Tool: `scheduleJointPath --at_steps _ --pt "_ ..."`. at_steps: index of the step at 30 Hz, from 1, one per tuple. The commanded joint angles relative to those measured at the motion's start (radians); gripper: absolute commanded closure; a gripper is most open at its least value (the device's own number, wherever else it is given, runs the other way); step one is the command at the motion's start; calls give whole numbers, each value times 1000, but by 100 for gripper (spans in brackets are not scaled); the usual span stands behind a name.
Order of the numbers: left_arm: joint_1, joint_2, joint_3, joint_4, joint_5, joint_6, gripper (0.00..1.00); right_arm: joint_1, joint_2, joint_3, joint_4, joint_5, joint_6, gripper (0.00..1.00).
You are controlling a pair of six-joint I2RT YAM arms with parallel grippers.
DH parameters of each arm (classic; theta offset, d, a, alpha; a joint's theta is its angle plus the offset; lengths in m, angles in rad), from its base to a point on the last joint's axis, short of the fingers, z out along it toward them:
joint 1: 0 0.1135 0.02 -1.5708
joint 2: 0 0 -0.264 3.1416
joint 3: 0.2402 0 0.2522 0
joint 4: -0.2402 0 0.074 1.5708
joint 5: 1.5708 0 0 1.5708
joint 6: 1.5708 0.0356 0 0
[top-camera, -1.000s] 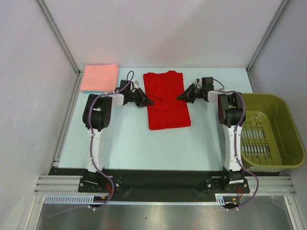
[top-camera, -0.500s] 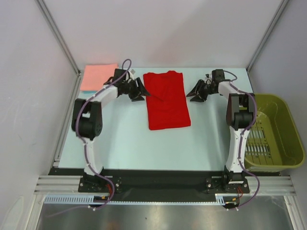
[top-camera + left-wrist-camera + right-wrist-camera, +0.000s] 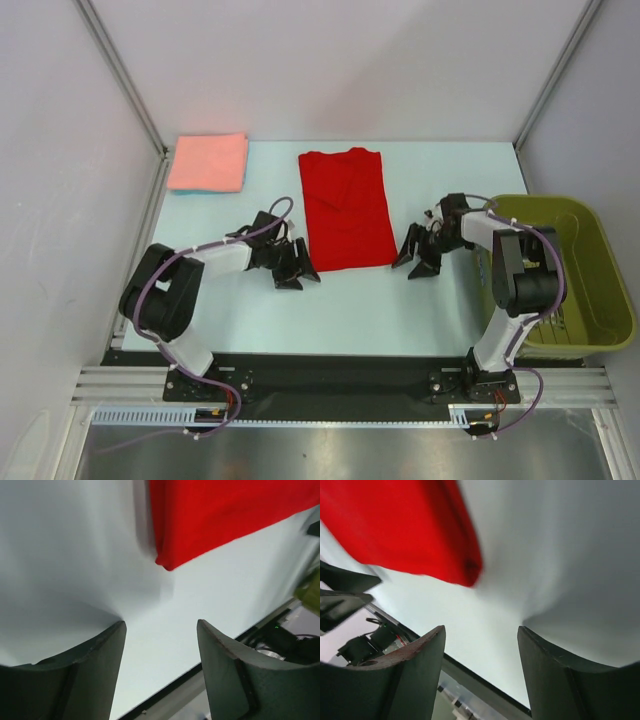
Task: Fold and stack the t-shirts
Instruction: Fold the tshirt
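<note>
A bright red t-shirt (image 3: 346, 207) lies folded into a long strip in the middle of the table; its near corner shows in the left wrist view (image 3: 220, 515) and in the right wrist view (image 3: 405, 530). A salmon-pink t-shirt (image 3: 208, 161) with a thin light-blue edge lies folded at the back left. My left gripper (image 3: 297, 273) is open just left of the red shirt's near left corner, holding nothing (image 3: 161, 626). My right gripper (image 3: 417, 258) is open just right of the near right corner, also empty (image 3: 481, 630).
An olive-green plastic basket (image 3: 575, 270) stands at the right edge of the table, close behind the right arm. Metal frame posts rise at the back corners. The table's black front rail (image 3: 330, 365) runs along the near edge.
Both grippers let go of the red shirt's far sides, opened, and moved toward me to its near corners. The red shirt has stayed in place.
</note>
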Motion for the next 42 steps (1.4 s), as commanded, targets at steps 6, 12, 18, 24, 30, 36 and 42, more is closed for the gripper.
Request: scheduleJointPath --at_steps 6,12,18,24,30,36,42 --pt "-16 0 -76 156 -121 -233 39 1 -86 -159 153 -43 57 39" --pt "-16 76 -58 153 -150 -371 48 3 -44 -167 234 -34 110 39" --pt "-16 102 -45 152 -193 -430 48 1 16 -150 315 -19 189 40" --pt "-15 142 -16 118 -226 -434 49 1 68 -109 337 -9 218 41" --pt "-7 175 7 110 -229 -436 53 -1 87 -81 315 34 219 44" --pt "25 183 11 104 -229 -421 59 1 108 -69 297 47 203 44" --pt "41 221 40 113 -206 -381 78 6 137 -46 294 51 203 51"
